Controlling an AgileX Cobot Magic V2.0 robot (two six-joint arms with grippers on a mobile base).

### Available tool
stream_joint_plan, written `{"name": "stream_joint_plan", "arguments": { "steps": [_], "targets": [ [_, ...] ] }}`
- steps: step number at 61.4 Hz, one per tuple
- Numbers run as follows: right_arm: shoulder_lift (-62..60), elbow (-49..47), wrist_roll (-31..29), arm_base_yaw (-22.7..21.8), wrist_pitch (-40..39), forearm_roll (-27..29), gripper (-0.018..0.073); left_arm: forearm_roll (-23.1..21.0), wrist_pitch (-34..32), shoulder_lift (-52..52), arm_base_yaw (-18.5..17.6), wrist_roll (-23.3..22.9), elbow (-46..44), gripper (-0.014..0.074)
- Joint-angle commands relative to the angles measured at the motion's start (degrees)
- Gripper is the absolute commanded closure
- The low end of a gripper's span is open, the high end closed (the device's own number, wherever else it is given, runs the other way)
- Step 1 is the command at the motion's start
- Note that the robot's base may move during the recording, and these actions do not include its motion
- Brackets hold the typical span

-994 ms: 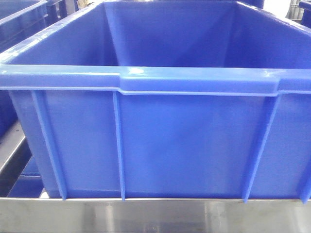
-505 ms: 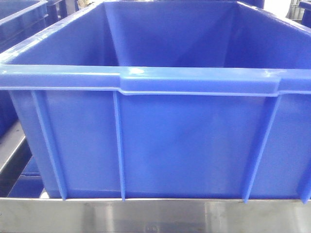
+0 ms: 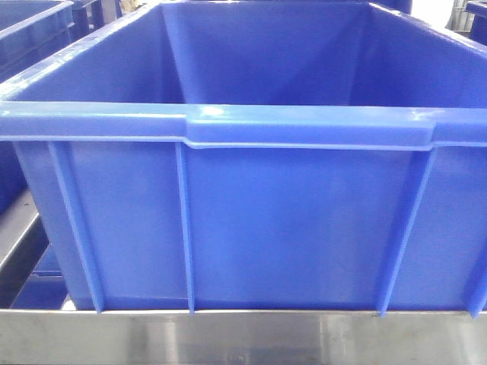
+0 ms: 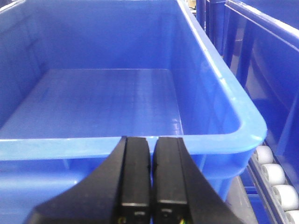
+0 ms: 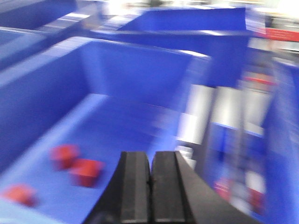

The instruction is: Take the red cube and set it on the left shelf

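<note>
So the front view is basically all blue crate [image 3: 251, 220], a big deep ribbed one parked on the brushed-steel left shelf [image 3: 243, 338]. Its near wall fills the frame and its rim runs straight across, parallel to the shelf's front edge. Another blue crate [image 3: 30, 19] peeks in behind it at the upper left corner.

From the left wrist view you look down into that same kind of crate [image 4: 219, 135], long axis running away from the camera, floor bare. Just beside its right wall there's a row of white rollers [image 4: 273, 175] and then the next blue crate [image 4: 261, 56] past those.

The left hand [image 4: 150, 158] hangs just over the near rim of the crate, fingers pressed together with only a thin seam between them, nothing in them.

The right wrist view is heavily motion-blurred. It shows a different blue crate [image 5: 42, 93] with a few red cubes on its floor: one red cube [image 5: 86, 171] sits just left of the right hand [image 5: 150, 170], another [image 5: 64, 155] is touching or almost touching it, and a third [image 5: 18, 193] is further left near the crate's wall. Too smeared to tell which way their faces point, and they look about equal-sided, so no obvious long axis. The right hand's fingers are together too, holding nothing.
</note>
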Motion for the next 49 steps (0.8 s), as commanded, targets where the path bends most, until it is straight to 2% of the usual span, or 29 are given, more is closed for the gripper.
{"name": "stream_joint_plan", "arguments": {
  "steps": [1,8,15,28,49],
  "targets": [
    [-2.5,3.1,-0.6,-3.6,-8.4,-0.1,0.0517,-0.4,-4.9,-0.8,-0.2,0.0,1.3,0.0495],
    [-7.1,10.6,-0.6,-5.8,-12.2,-1.0,0.0517,-0.4,-4.9,-0.8,-0.2,0.0,1.3,0.0495],
    [-11.2,16.3,-0.5,-6.0,-15.4,-1.0,0.0517,-0.4,-4.9,-0.8,-0.2,0.0,1.3,0.0495],
    [-11.2,23.5,1.6,-6.1,-24.4,-1.0,0.0517,-0.4,-4.9,-0.8,-0.2,0.0,1.3,0.0495],
    [-11.2,23.3,1.9,-8.1,-22.3,-1.0,0.0517,-0.4,-4.9,-0.8,-0.2,0.0,1.3,0.0495]
  ]
}}
